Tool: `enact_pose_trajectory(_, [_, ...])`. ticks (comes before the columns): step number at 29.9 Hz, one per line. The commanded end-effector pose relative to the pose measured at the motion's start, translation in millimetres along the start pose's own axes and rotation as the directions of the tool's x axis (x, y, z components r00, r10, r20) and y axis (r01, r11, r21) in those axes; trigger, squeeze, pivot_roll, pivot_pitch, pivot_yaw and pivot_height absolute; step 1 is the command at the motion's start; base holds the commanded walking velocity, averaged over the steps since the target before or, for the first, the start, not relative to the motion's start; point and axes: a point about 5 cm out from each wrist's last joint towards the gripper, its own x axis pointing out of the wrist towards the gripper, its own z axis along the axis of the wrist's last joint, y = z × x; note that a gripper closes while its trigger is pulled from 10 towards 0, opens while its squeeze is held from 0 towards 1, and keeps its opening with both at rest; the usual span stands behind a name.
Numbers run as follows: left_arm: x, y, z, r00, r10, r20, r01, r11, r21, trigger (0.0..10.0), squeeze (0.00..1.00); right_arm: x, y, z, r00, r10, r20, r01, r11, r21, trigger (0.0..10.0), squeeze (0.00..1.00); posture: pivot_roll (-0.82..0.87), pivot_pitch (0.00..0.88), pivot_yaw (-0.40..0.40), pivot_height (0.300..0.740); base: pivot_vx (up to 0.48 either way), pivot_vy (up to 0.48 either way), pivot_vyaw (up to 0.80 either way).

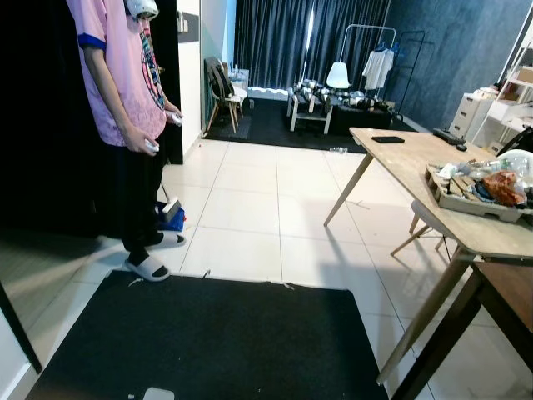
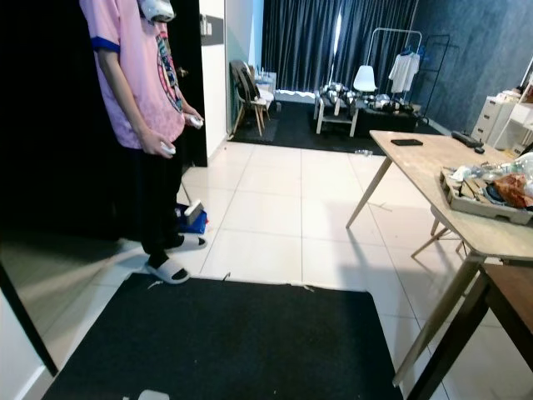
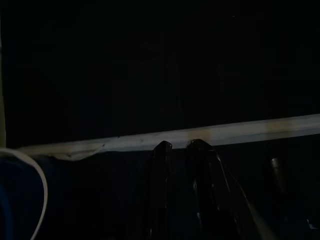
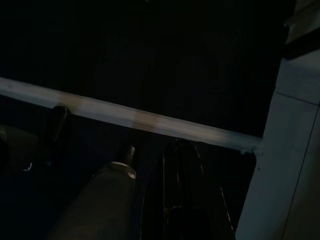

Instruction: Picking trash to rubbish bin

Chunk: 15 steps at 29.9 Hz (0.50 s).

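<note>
the eye views show a person in a pink shirt at 10 o'clock and a wooden desk at 3 o'clock, holding a tray heaped with crinkly trash. a flat black mat lies below. both wrist views are dark: the left tool shows two thin fingers close together; the right tool, i cannot tell.

Person left, mat before, table right; tray on table

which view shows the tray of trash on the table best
The left eye view: the wooden tray with its red wrapper sits mostly in frame on the table. The right eye view crops it more at the edge. Both wrist views are too dark.
</note>
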Motion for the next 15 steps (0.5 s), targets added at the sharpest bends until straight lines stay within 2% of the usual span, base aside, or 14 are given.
enact_pose_trajectory(1, [-0.4,-2.8,-1.6,1.0,-0.01,-0.002,0.01,1.0,-0.016,10.0,0.0,-1.3,-2.6,-6.0,1.0,-0.008,-0.023,0.008,1.0,0.016,10.0,0.0,-0.04,0.071,-0.067,0.74,0.352,0.0,0.0])
enact_pose_trajectory(15, [-0.2,-3.1,-0.8,1.0,-0.017,0.001,0.017,1.0,-0.017,10.0,0.0,-1.2,-2.7,-5.5,1.0,-0.008,-0.022,0.008,1.0,0.018,10.0,0.0,-0.04,0.069,-0.067,0.74,0.352,0.0,0.0])
